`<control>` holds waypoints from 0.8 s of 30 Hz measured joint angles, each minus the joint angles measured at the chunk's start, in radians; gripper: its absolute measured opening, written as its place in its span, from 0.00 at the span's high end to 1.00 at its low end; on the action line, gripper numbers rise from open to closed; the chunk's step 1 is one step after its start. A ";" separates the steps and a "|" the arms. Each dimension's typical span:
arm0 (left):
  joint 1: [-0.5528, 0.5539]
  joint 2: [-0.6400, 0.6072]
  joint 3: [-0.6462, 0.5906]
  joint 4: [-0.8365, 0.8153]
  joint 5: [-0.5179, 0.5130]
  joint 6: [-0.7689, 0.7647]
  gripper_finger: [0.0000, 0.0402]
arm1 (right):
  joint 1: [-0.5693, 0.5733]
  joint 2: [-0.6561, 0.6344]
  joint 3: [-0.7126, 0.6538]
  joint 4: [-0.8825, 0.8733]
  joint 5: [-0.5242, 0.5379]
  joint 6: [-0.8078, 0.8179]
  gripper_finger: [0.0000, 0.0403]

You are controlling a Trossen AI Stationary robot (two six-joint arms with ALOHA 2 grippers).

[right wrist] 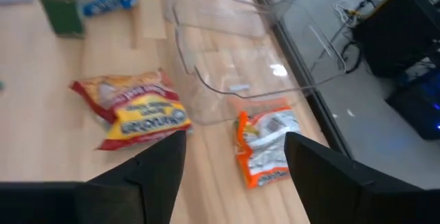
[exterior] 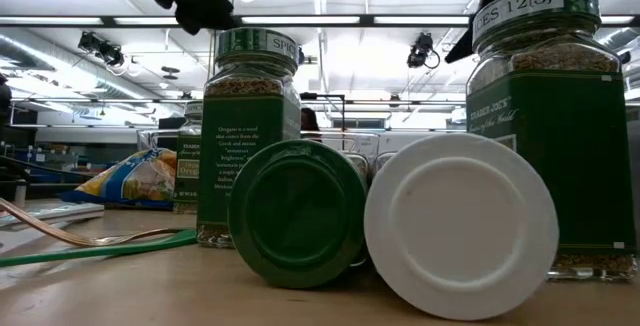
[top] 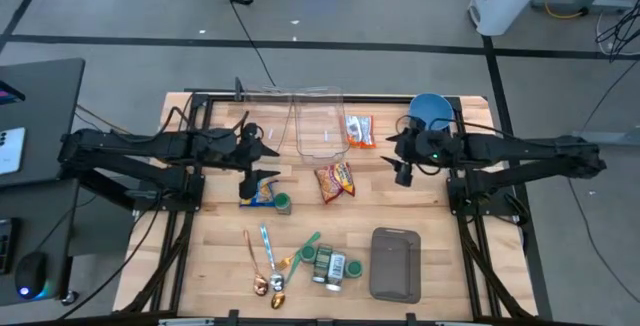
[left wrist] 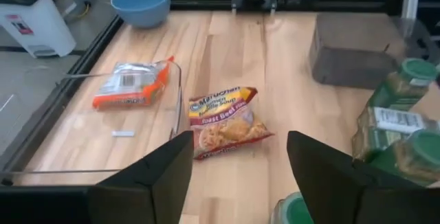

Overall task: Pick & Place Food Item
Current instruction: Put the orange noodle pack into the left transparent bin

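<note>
A red-and-yellow ramen packet (top: 335, 179) lies flat on the wooden table in front of a clear plastic container (top: 320, 121). An orange-and-silver snack packet (top: 360, 131) lies on the table just right of the container. My left gripper (left wrist: 237, 176) hovers open left of the ramen packet (left wrist: 227, 121), fingers aimed toward it and nothing between them. My right gripper (right wrist: 237, 176) hovers open to the right of the ramen packet (right wrist: 134, 110) and the orange packet (right wrist: 268, 145), holding nothing. In the high view the left gripper (top: 268, 152) and right gripper (top: 392, 149) face each other across the packets.
A blue-and-yellow packet (top: 258, 192) and a green jar (top: 284, 203) sit below the left gripper. A blue bowl (top: 430, 109) stands at the far right. Near the front edge lie spoons (top: 270, 266), spice jars (top: 330, 264) and a grey box (top: 396, 263).
</note>
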 joint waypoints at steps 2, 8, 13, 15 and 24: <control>0.000 0.008 0.000 -0.003 0.000 0.012 0.38 | -0.023 0.032 0.000 0.019 0.000 -0.012 0.37; 0.000 0.028 0.000 0.035 0.000 0.027 0.38 | -0.113 0.107 0.000 0.089 -0.105 -0.029 0.38; 0.000 0.031 0.000 0.059 0.021 0.023 0.38 | -0.195 0.133 0.001 0.124 -0.274 -0.028 0.38; 0.000 0.033 0.000 0.058 0.023 0.020 0.38 | -0.227 0.142 0.002 0.134 -0.353 -0.026 0.38; 0.000 0.035 0.000 0.078 0.031 0.016 0.38 | -0.323 0.231 0.002 0.138 -0.460 -0.052 0.38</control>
